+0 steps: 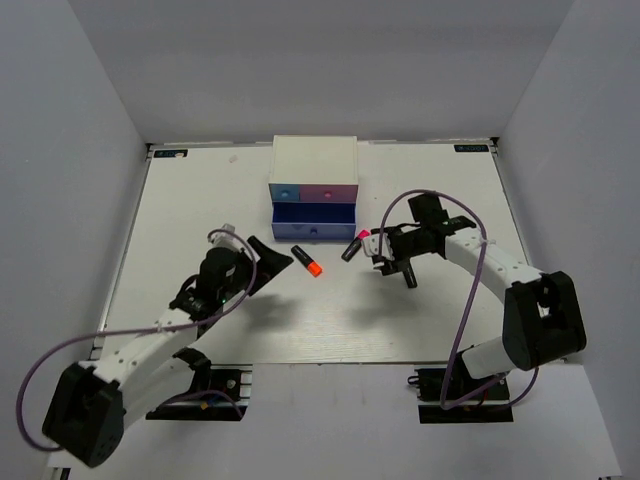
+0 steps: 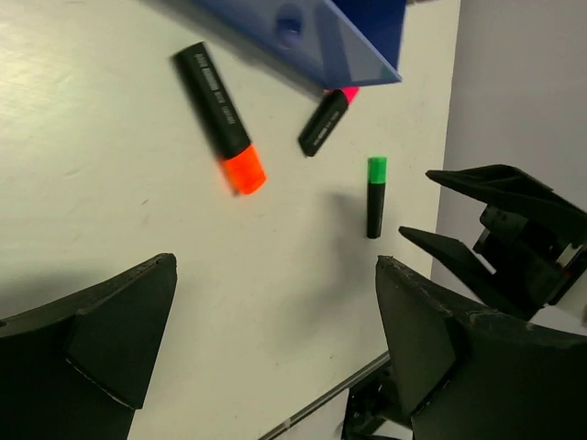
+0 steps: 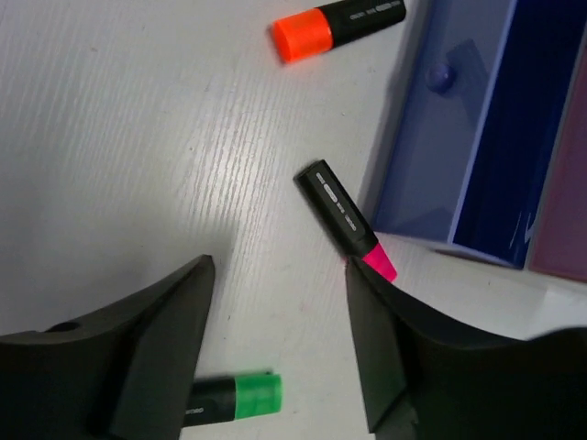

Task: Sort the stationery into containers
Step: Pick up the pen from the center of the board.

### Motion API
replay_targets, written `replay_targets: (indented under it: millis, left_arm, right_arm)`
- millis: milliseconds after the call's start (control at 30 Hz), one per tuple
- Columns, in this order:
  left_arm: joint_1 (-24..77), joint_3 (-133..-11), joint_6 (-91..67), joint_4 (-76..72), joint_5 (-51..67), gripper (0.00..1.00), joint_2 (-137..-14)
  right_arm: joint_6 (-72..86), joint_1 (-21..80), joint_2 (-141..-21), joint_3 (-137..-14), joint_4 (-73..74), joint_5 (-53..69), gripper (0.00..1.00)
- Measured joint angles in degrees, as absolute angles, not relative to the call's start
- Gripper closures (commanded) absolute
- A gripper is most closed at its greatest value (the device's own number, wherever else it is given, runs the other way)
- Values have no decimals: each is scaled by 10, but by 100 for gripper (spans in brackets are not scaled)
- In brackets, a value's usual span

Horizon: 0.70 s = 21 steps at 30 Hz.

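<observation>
Top view: white cabinet [image 1: 314, 160] sits at 12 o'clock on the table [image 1: 200, 200], with its wide drawer [image 1: 312, 225] pulled out toward 6. The orange marker [image 1: 306, 261] is just off the drawer front at 6, the pink marker [image 1: 354, 245] at its 4 o'clock corner. The left gripper [image 1: 268, 256] is at 9 of the orange one, the right gripper [image 1: 396, 268] at 3 of the pink one. Risk as I read it: both arms crowd one small patch, so fingers could clash. Left wrist: jaws spread wide, nothing held; the green marker [image 2: 375, 195] is at 1 o'clock, with the other gripper just past it. Right wrist: jaws part open and empty. The pink cap is against or just beside the drawer corner, can't tell which. A grab there could catch the drawer wall. Green is at 6, half hidden by a finger. The surface is smooth white with a faint grain, so round barrels will likely roll if nudged. Plain grey walls [image 1: 80, 100] on three sides.
</observation>
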State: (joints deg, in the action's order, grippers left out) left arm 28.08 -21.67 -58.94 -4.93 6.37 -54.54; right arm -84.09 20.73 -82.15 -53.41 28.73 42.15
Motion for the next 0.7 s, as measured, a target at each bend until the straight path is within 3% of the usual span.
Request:
replay_targets:
  millis: [267, 533, 700]
  left_arm:
    - [279, -171, -628, 103, -18, 0, -347]
    - [279, -171, -626, 192, -46, 0, -322]
    - [279, -171, -621, 208, -53, 0, -321]
  right_arm:
    - [-960, 266, -895, -558, 290, 380, 36]
    - [-1004, 306, -990, -645, 309, 334, 55]
    - [-1014, 316, -1018, -674, 309, 300, 55]
